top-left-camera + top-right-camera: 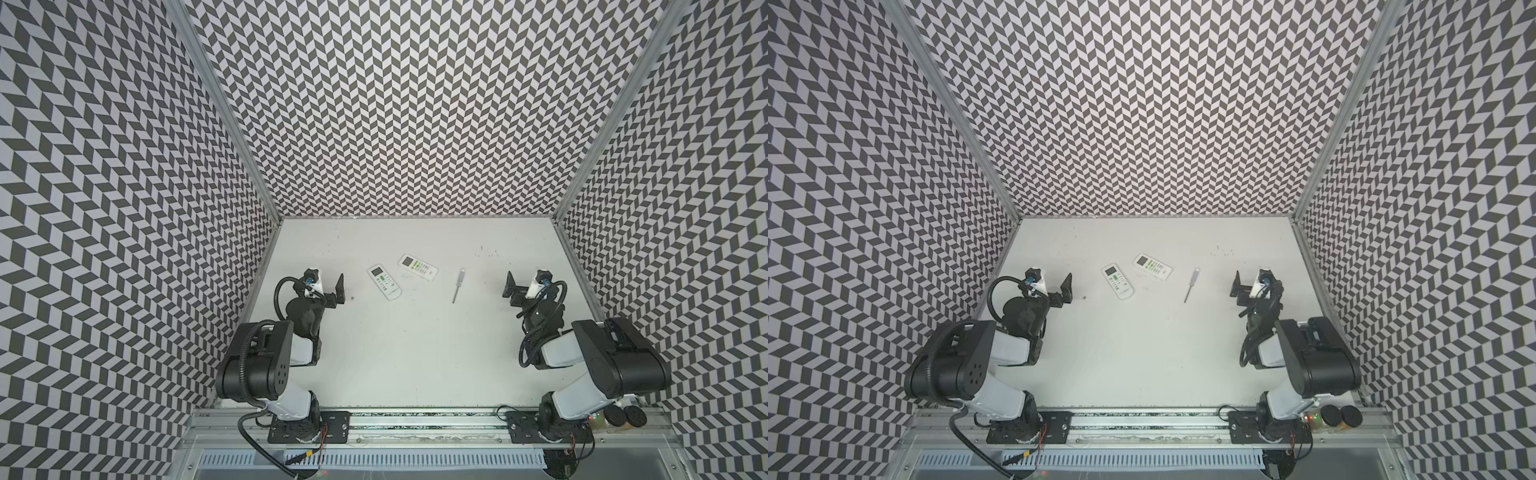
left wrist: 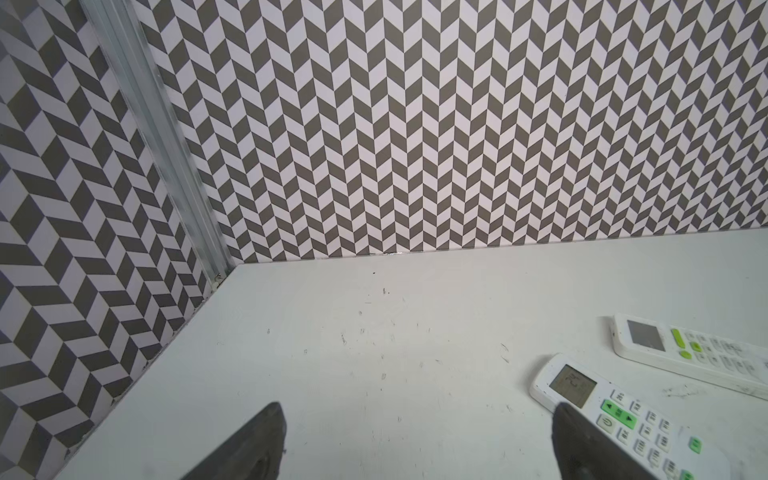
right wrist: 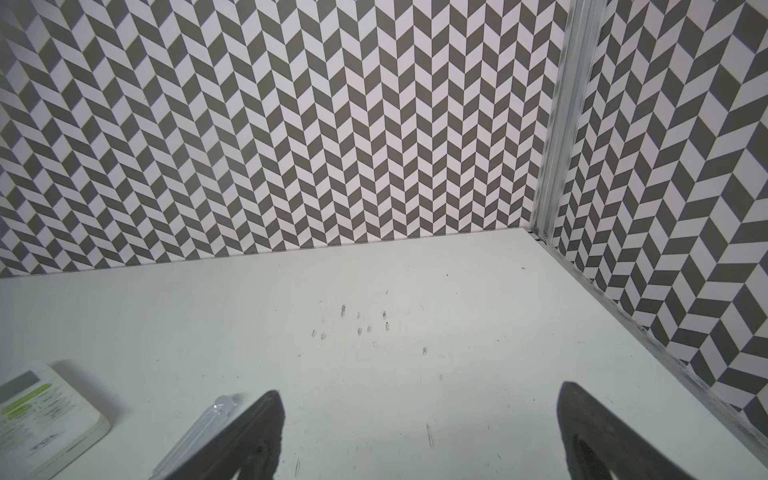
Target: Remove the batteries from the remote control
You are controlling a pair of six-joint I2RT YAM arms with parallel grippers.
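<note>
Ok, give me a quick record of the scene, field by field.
Nearer remote control: buttons up, on the table
Farther remote control: buttons up, close by, not touching it
Screwdriver: lying flat, right of both remotes in both top views
Batteries: none visible
Left gripper: open, empty
Right gripper: open, empty

Robot test booth, lab-style; zigzag-patterned walls (image 1: 415, 104) on three sides; scuffed white table (image 1: 415, 353); two robot arms (image 1: 257, 365) bolted to a metal rail (image 1: 415, 419) in front.
</note>
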